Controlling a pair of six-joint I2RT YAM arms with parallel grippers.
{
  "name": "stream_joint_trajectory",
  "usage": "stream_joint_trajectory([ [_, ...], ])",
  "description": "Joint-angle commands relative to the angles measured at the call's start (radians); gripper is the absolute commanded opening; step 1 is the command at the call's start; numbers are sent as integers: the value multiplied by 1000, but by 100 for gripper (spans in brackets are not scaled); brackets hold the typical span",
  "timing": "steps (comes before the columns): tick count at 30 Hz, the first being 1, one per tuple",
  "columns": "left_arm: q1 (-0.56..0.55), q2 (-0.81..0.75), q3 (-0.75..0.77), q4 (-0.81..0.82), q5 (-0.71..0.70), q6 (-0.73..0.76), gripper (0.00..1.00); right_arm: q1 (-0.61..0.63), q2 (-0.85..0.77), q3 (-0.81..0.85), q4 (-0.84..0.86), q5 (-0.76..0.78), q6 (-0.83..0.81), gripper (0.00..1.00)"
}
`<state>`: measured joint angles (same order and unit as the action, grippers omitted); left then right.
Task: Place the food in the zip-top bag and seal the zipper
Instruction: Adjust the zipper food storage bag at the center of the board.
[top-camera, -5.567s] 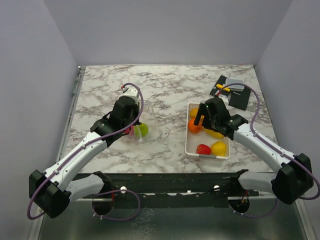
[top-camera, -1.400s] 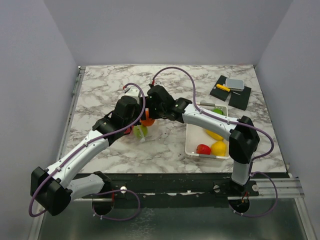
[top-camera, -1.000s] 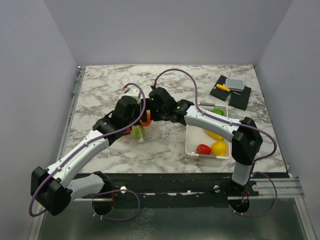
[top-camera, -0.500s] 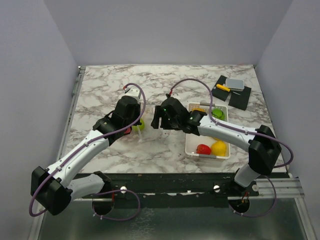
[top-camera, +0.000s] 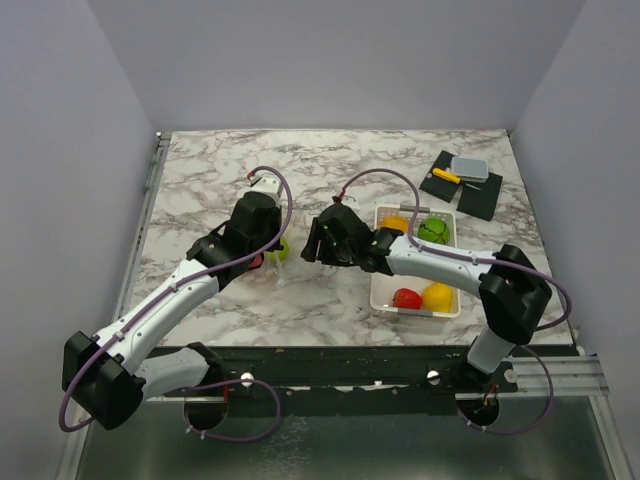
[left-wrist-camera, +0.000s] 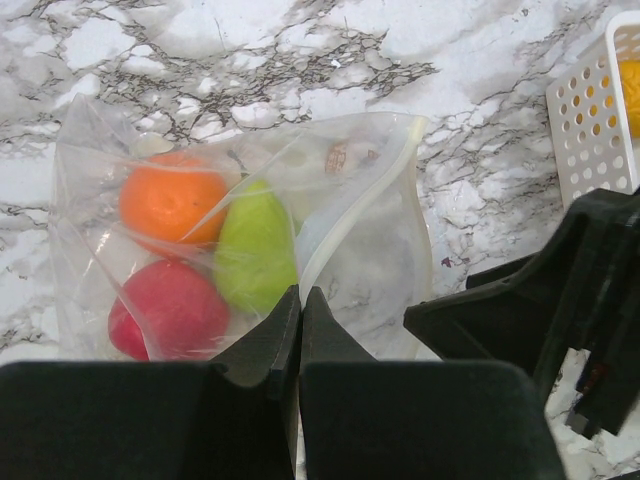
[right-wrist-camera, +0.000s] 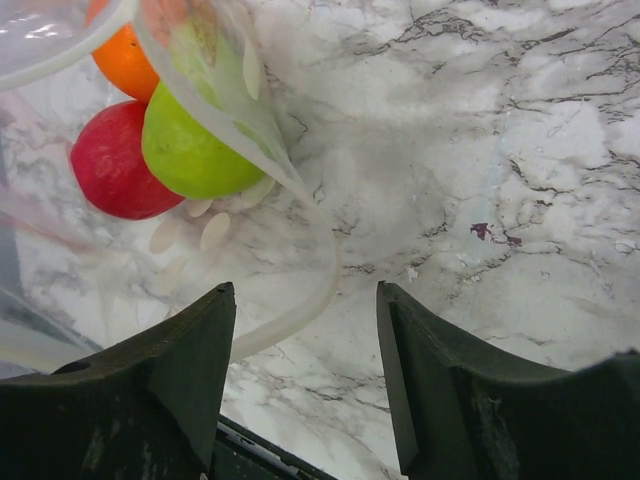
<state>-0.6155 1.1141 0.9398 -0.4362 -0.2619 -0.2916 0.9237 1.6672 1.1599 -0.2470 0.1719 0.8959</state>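
The clear zip-top bag (left-wrist-camera: 380, 270) lies on the marble with three pieces of food inside: an orange one (left-wrist-camera: 170, 200), a green one (left-wrist-camera: 255, 245) and a red one (left-wrist-camera: 170, 305). Its pale zipper (left-wrist-camera: 350, 215) curves along the open mouth. My left gripper (left-wrist-camera: 300, 295) is shut on the bag's mouth edge and holds it up. Just right of the mouth, my right gripper (right-wrist-camera: 305, 300) is open and holds nothing; the zipper (right-wrist-camera: 325, 265) curves above the table at its jaws. From above, the left gripper (top-camera: 268, 248) and right gripper (top-camera: 312, 245) flank the bag (top-camera: 278, 264).
A white slotted basket (top-camera: 376, 285) to the right holds an orange-yellow piece (top-camera: 395, 222), a green one (top-camera: 432, 228), a red one (top-camera: 406, 298) and a yellow one (top-camera: 437, 295). Black mats with a grey box (top-camera: 462, 180) lie at the back right.
The right gripper has left the orange fruit in the bag, drawn back right out of the mouth, and its jaws have narrowed. The left gripper has kept hold of the bag.
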Motion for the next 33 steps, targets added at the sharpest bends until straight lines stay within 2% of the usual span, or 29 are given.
stream_joint_trajectory([
  [1,0,1,-9,3,-8,5,0,9,63,3,53,-23,40,62],
  [9,0,1,-7,2,-7,6,0,7,130,9,93,-39,73,54],
  [12,0,-2,-7,2,-8,6,0,7,151,11,106,-47,77,49],
  [16,0,-2,-7,3,-8,6,0,7,161,9,118,-46,83,35],
  [22,0,-5,-7,1,-7,7,0,6,149,26,94,-26,68,4],
  [23,0,-7,-6,-2,-11,7,0,6,141,30,85,-16,63,1],
  [33,0,-69,48,-49,-32,-20,0,6,33,68,5,10,-41,1],
])
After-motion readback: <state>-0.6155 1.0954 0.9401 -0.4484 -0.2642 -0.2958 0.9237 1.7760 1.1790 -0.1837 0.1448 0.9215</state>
